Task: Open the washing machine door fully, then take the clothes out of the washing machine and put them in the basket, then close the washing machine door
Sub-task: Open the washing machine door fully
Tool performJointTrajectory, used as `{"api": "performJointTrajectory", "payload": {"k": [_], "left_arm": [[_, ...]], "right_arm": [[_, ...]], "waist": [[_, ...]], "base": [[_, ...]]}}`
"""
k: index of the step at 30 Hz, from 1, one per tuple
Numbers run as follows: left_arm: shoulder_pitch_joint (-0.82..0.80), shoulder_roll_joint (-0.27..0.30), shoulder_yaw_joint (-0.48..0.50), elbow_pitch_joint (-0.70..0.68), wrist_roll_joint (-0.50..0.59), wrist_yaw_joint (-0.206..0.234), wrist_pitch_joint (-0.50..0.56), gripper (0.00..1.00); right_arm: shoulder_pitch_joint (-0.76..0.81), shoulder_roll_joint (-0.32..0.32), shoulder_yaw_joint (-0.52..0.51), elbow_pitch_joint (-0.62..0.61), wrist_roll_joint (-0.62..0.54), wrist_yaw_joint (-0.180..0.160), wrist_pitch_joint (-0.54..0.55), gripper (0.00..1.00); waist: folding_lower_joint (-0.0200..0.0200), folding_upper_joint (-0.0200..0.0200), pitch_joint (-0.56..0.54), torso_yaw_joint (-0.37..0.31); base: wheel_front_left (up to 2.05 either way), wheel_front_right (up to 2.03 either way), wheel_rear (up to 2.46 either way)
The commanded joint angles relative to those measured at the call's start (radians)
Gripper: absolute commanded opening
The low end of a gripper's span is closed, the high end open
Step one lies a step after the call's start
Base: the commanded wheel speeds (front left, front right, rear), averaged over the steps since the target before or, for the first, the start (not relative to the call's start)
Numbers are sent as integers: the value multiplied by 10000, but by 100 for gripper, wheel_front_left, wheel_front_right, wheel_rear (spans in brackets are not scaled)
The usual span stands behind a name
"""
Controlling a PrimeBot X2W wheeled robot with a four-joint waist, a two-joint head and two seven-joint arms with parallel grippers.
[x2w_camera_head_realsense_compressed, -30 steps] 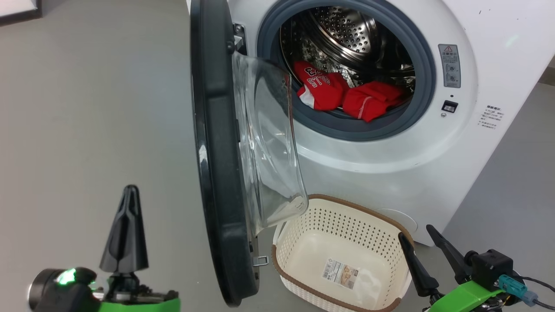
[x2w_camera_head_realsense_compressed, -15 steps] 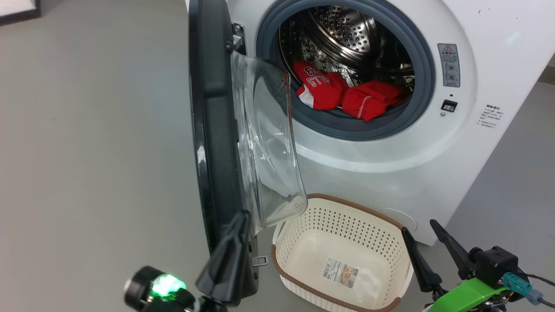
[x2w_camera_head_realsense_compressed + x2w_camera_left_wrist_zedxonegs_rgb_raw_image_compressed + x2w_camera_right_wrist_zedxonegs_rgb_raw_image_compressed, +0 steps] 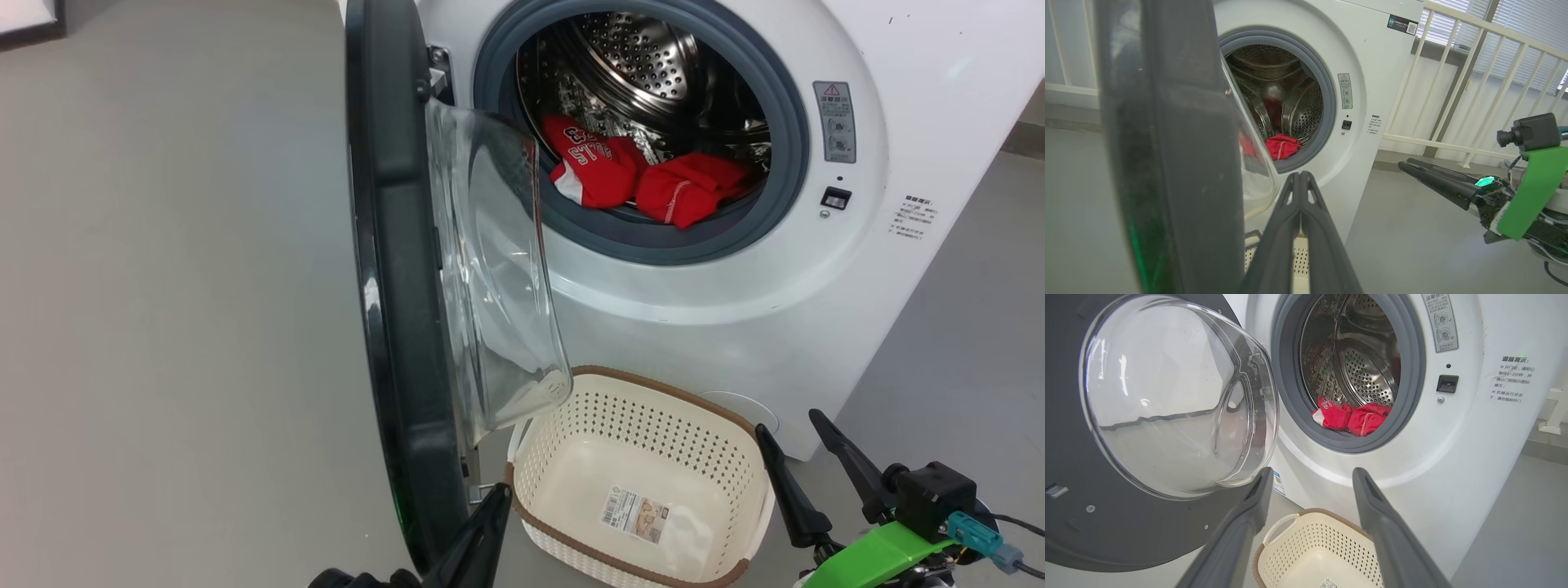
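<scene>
Because the door [image 3: 392,245] looks heavy and rigid, push its rim (left hand [image 3: 1300,176] pressed together, right hand [image 3: 1312,473] apart).

There is one washing machine [image 3: 735,310]. It has one round door [image 3: 392,245], one steel drum [image 3: 645,57] and one grey rubber ring [image 3: 785,163]. There are two red clothes [image 3: 645,175]. There is one basket [image 3: 653,382], and it has one paper label [image 3: 637,514]. There are two grippers, one left gripper [image 3: 1300,176] and one right gripper [image 3: 788,422]. Each gripper has two long dark fingers [image 3: 785,490], so that makes four.
</scene>
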Motion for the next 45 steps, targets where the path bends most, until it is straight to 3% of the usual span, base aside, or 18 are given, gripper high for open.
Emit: {"api": "performJointTrajectory", "payload": {"k": [1,25,45], "left_arm": [[-449,-32,290,-78,-169,-6,-55,0],[-342,-32,1562,608,-324,274,-55,0],[-256,43,3990,525,20,374,-55,0]], "right_arm": [[-220,-99,248,-299,-156,63,-122,100],[-166,-102,263,-492,-179,63,-122,100],[-297,-202,304,-682,-209,63,-122,100]], "waist": [[0,0,-11,-16],[0,0,-56,19],[0,0,279,164]], "base": [[0,0,0],[0,0,0],[0,0,0]]}}
